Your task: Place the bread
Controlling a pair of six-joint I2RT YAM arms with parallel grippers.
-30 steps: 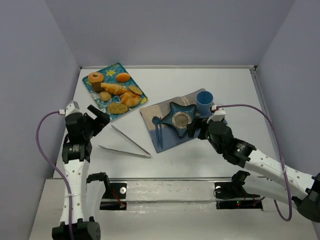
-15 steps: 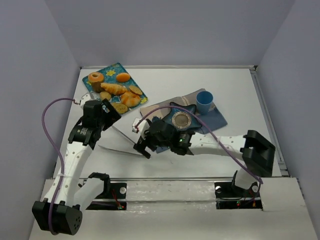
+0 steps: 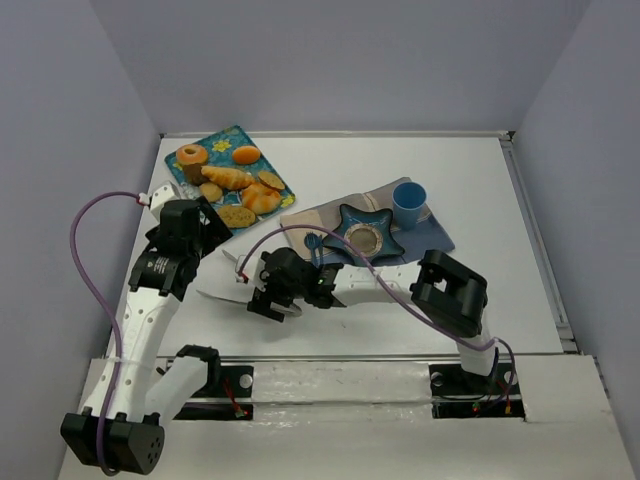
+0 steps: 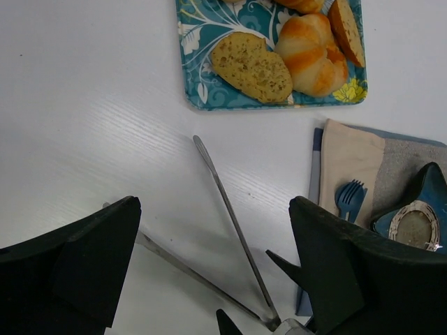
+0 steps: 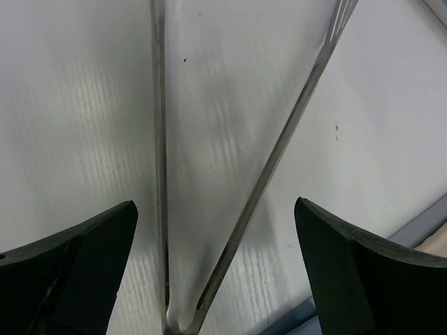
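Tongs [image 5: 279, 150] of silver metal lie under the wide-open, empty right hand [image 5: 215, 209], best closed squarely across both blades.

No legible text, labels, brands or numbers visible.

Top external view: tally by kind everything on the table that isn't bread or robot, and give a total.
tray: 1
tongs: 1
cloth: 1
star-shaped dish, its round silver-rimmed centre counted with it: 1
fork: 1
other blue utensil beside the fork: 1
cup: 1
Total: 7
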